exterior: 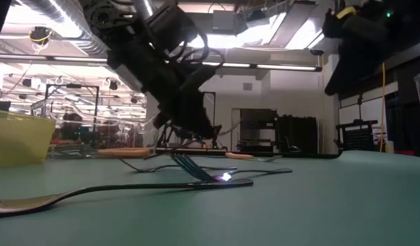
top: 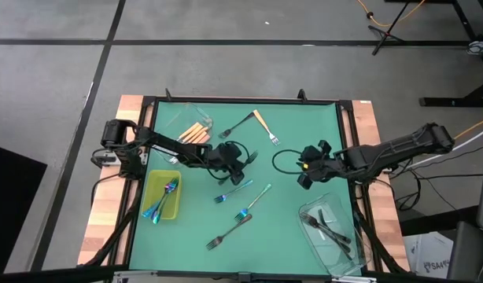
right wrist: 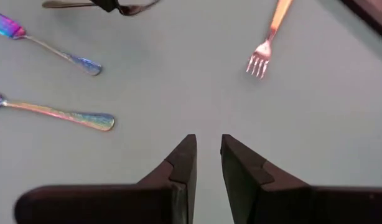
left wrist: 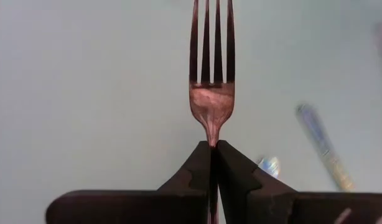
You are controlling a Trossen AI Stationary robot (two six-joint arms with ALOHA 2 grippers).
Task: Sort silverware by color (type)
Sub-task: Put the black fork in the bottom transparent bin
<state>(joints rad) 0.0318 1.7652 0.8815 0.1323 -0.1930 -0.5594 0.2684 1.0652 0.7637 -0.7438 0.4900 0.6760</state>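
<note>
We see the left gripper (top: 240,159) at frame centre in the high view, pinched tight on the neck of a dark fork (left wrist: 211,93), tines pointing away from the wrist; gripping just below the head likely keeps it from swinging. In the low view that fork looks lifted clear of the green mat (top: 289,228). Right gripper (top: 304,174) hovers right of centre, fingers slightly apart, holding nothing, probably waiting its turn. Sorted so far: iridescent forks (top: 163,198) in the yellow-green tray (top: 149,182) at lower left, orange-handled forks (top: 196,134) in the clear tub (top: 178,115) upper left, dark forks (top: 329,226) in the clear tub (top: 348,259) lower right. Loose on the mat: two iridescent forks (top: 235,189) mid-frame, one orange-handled fork (top: 263,126) and dark ones top and bottom. The held fork's tub is on the right, so we judge a hand-over or a long reach comes next.
</note>
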